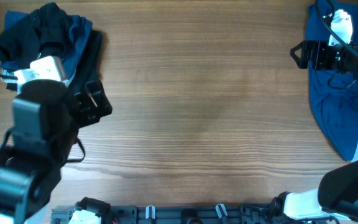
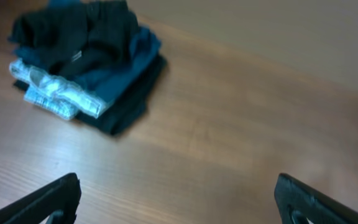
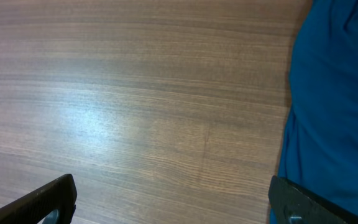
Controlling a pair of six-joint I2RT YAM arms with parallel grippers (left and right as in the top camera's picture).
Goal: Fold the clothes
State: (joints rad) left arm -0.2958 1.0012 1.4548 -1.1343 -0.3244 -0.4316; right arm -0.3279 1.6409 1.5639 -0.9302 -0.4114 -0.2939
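While I watch all three feeds, surface (image 1: 197,118): wood grain, with cloth at its far left corner and along its right edge.
pile of clothes (image 1: 42,37): heaped at the far left corner in my overhead view. My left wrist camera shows the pile of clothes (image 2: 86,62) up and to the left, somewhat blurred.
black garment (image 1: 23,37): crumpled on top of the pile, and I see the black garment (image 2: 73,31) uppermost from the left wrist too.
dark blue piece (image 2: 132,59): under the black one, sticking out at the pile's right side.
pale checked cloth (image 2: 55,93): at the pile's near edge; I cannot tell what sort of garment it is.
royal-blue garment (image 1: 337,106): spread along the right edge, well apart from the pile. The royal-blue garment (image 3: 334,93) fills the right side of my right wrist view.
left fingers (image 1: 98,99): just beside the pile's right side from overhead. On the wrist feed the left fingers (image 2: 48,199) stand spread wide over wood, pinching nothing, apart from the pile.
right fingers (image 1: 300,55): poking out past the royal-blue garment's left edge. On the wrist feed the right fingers (image 3: 48,199) are spread wide and grip nothing. One tip is over wood, the other at the cloth's edge, and I cannot tell whether it touches.
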